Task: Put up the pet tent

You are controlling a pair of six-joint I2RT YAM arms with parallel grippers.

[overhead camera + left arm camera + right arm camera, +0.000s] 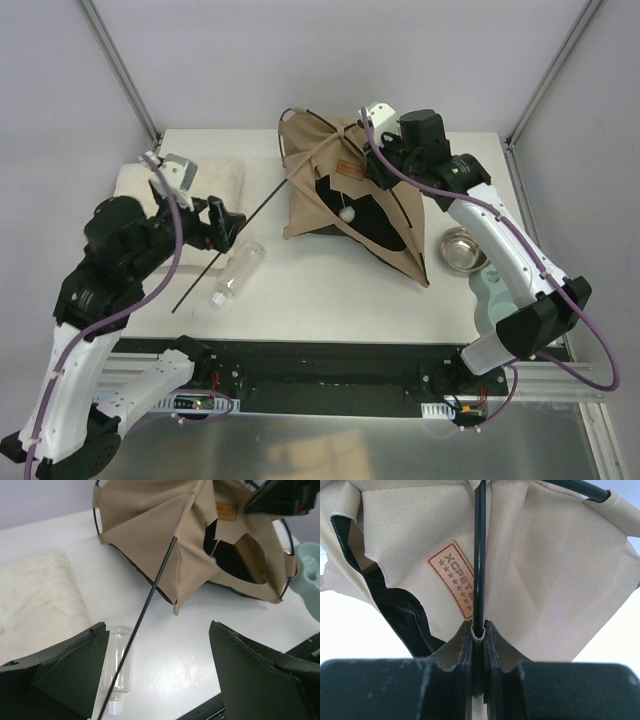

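pet tent (345,195), just one, right hand (478,630) clamped on its pole (479,555), left hand (159,626) apart near one bottle (238,272).

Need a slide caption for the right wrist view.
Right end effector pinches a thin black pole of the tan pet tent, beside its brown label.

Lettering on the label (451,577) partly behind the pole (479,555); tent (560,580) edges cropped.
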